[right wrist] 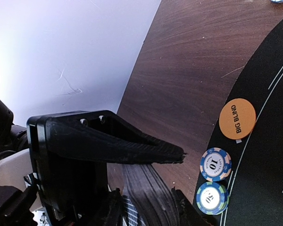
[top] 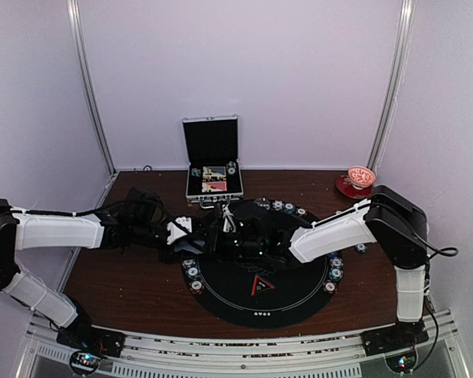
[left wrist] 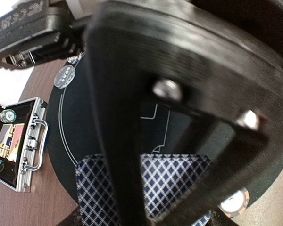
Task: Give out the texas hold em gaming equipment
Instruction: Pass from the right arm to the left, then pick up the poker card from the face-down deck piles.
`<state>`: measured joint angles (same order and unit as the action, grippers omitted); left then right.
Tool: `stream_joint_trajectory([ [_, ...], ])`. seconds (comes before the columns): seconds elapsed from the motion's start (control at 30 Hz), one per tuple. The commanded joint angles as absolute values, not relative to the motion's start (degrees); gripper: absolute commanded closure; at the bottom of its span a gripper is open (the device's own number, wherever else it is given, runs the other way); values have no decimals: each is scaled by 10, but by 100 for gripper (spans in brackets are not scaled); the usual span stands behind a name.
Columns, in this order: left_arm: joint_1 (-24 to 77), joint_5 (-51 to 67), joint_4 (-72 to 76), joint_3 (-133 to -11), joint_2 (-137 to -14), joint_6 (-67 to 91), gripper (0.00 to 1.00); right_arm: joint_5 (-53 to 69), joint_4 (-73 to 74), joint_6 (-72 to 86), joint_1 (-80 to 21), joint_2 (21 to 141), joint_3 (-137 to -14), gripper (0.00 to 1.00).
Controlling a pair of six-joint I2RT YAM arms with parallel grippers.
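Right pincer (top: 248,242): over the mat's (top: 221,295) far-left part, not yet closed on the cards (left wrist: 174,186), and the stack shows edge-on under its upper finger!
Left pincer (top: 213,235): nose to nose with the right one above the mat; clamped on the cards.
Cards: blue-diamond backs, held above the mat.
Chips (right wrist: 215,164): two blue ones on the mat's rim, just beside the orange disc (right wrist: 237,118).
Case (top: 211,142): open, behind the mat on the tabletop (right wrist: 188,70).

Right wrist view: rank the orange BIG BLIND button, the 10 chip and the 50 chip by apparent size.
1. orange BIG BLIND button: largest.
2. 10 chip and 50 chip: they look alike, so I leave them unranked.
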<state>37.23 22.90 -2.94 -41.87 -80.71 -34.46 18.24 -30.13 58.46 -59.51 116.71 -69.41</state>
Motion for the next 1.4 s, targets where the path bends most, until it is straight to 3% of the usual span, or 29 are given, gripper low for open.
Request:
stream_joint_trajectory([
  [0.0, 373, 232, -45, -417, -809, -360, 69, 176, -281, 563, -581, 1165, -688, 67],
  [0.3, 372, 242, -47, -416, -806, -362, 69, 173, -253, 543, -571, 1167, -688, 70],
  [0.53, 372, 242, -44, -415, -806, -361, 69, 224, -275, 545, -573, 1183, -703, 57],
  [0.8, 373, 244, -46, -415, -804, -362, 69, 241, -237, 529, -581, 1207, -747, 50],
  [0.93, 372, 246, -47, -414, -801, -363, 69, 210, -207, 521, -579, 1200, -745, 54],
  [1.2, 373, 249, -47, -413, -798, -364, 69, 171, -172, 509, -563, 1166, -711, 71],
  [1.37, 373, 246, -47, -414, -799, -363, 68, 176, -166, 503, -562, 1156, -708, 74],
])
